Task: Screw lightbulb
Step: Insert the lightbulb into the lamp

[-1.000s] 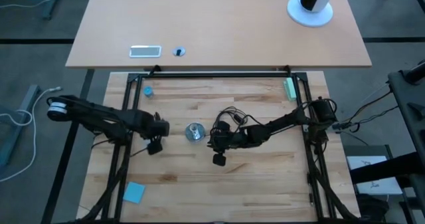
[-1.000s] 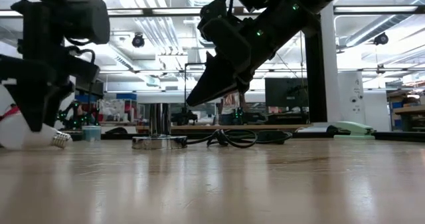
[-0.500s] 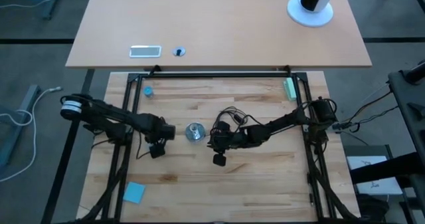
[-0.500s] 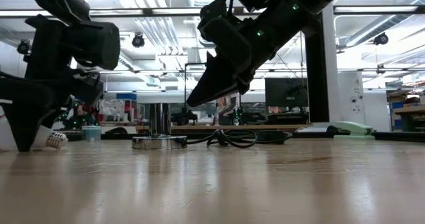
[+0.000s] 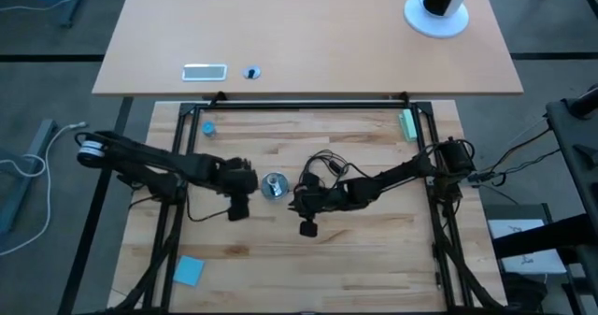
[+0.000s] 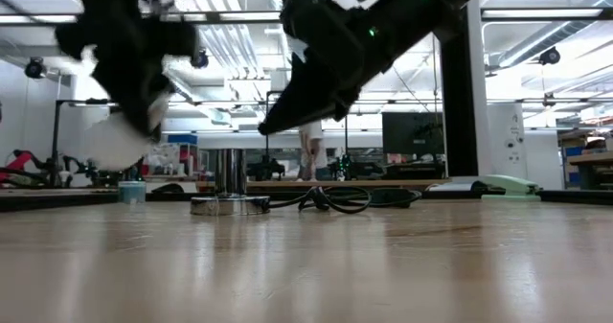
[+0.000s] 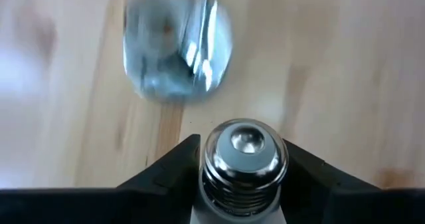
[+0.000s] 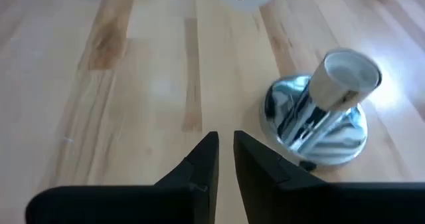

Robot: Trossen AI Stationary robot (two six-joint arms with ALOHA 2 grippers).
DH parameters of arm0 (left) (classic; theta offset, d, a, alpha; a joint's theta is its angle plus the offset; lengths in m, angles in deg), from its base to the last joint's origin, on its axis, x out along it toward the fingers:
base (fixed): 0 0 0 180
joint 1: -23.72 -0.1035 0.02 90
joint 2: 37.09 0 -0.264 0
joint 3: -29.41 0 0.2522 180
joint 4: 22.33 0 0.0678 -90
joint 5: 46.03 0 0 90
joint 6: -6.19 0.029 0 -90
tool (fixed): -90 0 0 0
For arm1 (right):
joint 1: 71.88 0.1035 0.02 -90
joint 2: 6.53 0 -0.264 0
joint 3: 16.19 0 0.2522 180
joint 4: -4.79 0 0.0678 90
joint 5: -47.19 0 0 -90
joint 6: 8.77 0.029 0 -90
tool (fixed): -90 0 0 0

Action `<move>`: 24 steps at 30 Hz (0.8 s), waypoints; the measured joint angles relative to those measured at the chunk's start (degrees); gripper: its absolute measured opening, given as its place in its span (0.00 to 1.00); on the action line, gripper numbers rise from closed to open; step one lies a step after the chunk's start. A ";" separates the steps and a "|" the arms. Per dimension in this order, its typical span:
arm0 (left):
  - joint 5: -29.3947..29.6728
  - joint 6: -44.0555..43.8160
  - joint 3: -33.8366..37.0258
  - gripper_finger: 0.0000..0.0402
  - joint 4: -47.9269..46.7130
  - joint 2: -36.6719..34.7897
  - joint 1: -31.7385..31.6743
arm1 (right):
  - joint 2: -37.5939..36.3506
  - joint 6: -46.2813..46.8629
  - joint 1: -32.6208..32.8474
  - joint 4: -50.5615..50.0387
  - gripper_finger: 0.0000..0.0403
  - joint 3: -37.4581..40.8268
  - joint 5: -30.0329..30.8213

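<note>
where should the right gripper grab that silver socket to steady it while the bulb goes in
The right gripper should probably grip the socket low on its upright tube, from the side away from the left gripper. That leaves the open top clear for the lightbulb, and the wide disc base is likely too broad to pinch.

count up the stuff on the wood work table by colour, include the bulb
blue: 2 (round cap, square pad)
green: 1 (block)
silver: 1 (socket)
white: 1 (lightbulb, held in the left gripper)
total: 5
not counted: the right gripper, waiting by the socket
</note>
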 joint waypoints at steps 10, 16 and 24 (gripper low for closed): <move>11.23 10.51 -6.92 0.36 9.54 -1.06 7.06 | 0.00 -1.33 0.22 6.95 0.11 -0.04 0.47; 20.30 14.90 -4.96 0.39 20.74 -3.19 9.87 | 0.00 -2.11 1.11 7.25 0.09 -0.03 0.52; 22.94 21.06 2.68 0.35 33.30 -4.75 12.02 | -1.47 -2.88 2.77 5.97 0.08 0.28 3.77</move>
